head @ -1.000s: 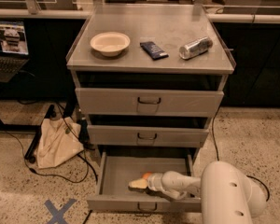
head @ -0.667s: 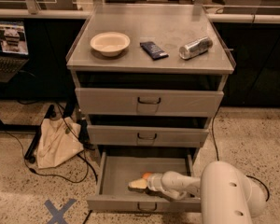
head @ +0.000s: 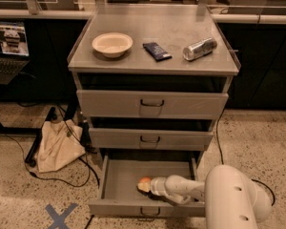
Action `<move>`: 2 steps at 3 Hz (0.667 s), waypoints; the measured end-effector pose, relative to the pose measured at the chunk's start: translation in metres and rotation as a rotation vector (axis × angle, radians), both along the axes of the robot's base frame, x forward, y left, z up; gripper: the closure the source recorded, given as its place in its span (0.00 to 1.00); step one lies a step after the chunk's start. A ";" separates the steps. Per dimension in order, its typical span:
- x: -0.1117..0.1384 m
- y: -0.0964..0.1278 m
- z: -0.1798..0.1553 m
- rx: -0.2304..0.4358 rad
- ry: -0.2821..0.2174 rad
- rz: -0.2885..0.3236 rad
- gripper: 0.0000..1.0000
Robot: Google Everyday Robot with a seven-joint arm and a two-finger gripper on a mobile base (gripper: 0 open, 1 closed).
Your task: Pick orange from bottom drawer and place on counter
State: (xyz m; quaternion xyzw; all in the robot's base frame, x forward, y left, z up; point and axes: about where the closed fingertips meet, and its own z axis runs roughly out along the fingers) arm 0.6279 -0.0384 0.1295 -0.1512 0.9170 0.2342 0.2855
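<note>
As it stands: hand against orange in drawer.
Grip: cannot tell.
Risk: a loose hold could drop orange mid-lift.

The counter bears a bowl, packet and can, the bottom drawer the orange by the gripper.

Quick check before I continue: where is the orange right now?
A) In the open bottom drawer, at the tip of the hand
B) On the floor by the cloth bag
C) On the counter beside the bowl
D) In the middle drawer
A: the orange sits inside the pulled-out bottom drawer, right at the hand reaching in from the right. The counter carries a bowl, packet and can.
</note>
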 end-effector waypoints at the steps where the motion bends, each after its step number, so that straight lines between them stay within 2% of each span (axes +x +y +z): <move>1: 0.000 0.000 0.000 0.000 0.000 0.000 0.65; 2: 0.000 0.000 0.000 0.000 0.000 0.000 0.88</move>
